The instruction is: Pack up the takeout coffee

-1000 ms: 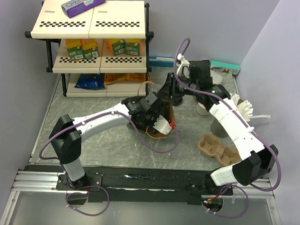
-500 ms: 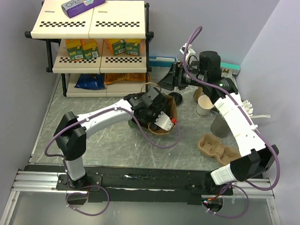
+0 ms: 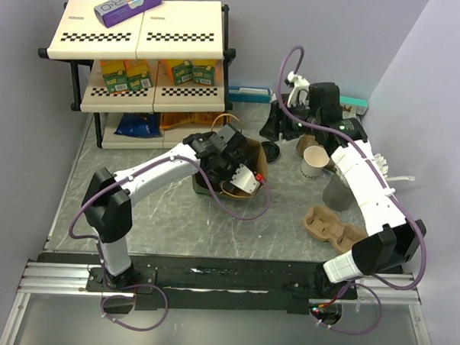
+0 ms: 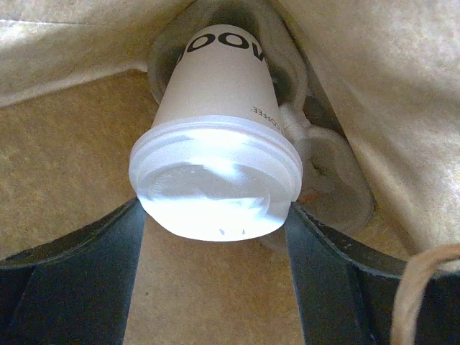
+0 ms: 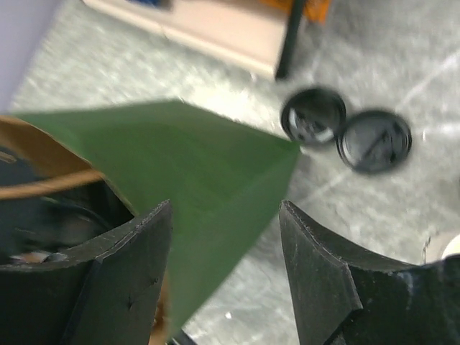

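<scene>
From above, your left arm (image 3: pixel 157 173) reaches into the brown paper bag (image 3: pixel 255 153), and its fingers are hidden inside. An open cup (image 3: pixel 314 162) stands on the table to the right of the bag, apart from it. Your right gripper (image 3: pixel 275 129) hangs behind the bag's right corner. Two black lids (image 3: pixel 270 151) lie between the bag and the open cup.

In the left wrist view you are inside the bag. A lidded cup (image 4: pixel 215 183) is tilted with its lid towards you and its base in a moulded holder (image 4: pixel 334 169) on the bag's floor. The left gripper (image 4: pixel 215 210) stands wide, and its two fingers (image 4: pixel 72 280) meet the lid's rim on either side, holding the cup.

In the right wrist view the jaws stand apart. A blurred green shape (image 5: pixel 194 158) shows between and behind them, reaching over from the bag's rim at the left. You cannot tell whether it touches them.
</scene>
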`<state>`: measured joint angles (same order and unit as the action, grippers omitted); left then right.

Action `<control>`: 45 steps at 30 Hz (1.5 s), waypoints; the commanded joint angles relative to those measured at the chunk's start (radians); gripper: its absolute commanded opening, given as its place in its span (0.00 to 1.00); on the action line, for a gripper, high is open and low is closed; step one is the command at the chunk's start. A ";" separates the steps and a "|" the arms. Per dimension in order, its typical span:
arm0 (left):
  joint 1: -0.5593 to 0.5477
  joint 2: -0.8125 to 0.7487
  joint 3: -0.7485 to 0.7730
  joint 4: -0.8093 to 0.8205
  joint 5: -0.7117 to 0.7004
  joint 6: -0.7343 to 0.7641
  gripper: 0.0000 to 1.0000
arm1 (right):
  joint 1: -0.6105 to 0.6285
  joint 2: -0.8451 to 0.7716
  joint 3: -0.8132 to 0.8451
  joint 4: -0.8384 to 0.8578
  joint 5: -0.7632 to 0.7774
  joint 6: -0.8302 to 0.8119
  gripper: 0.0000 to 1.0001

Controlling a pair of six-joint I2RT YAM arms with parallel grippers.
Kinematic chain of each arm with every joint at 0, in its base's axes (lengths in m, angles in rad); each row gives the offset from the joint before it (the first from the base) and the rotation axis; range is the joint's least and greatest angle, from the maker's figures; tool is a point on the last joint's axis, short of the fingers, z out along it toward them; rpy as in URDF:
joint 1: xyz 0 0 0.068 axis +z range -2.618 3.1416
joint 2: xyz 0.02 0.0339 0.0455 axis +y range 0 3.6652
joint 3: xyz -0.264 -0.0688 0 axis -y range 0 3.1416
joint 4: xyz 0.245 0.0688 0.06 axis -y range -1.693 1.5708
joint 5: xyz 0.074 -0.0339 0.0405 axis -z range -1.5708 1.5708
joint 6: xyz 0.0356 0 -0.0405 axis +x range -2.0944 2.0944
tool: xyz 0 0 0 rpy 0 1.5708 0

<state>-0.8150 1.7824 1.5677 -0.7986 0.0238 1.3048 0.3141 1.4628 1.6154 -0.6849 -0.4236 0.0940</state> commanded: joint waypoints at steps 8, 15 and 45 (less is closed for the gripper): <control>0.023 -0.008 0.051 -0.108 0.015 0.077 0.01 | -0.001 0.019 -0.156 -0.093 0.025 -0.005 0.61; 0.031 -0.008 0.032 -0.082 0.011 0.090 0.01 | 0.008 0.096 -0.207 -0.084 0.008 0.039 0.57; 0.066 0.020 0.071 0.024 0.070 -0.021 0.01 | 0.042 0.251 -0.190 -0.047 -0.072 0.085 0.59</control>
<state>-0.7731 1.8103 1.5898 -0.7883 0.0505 1.3445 0.3504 1.7119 1.3911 -0.7395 -0.4397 0.1669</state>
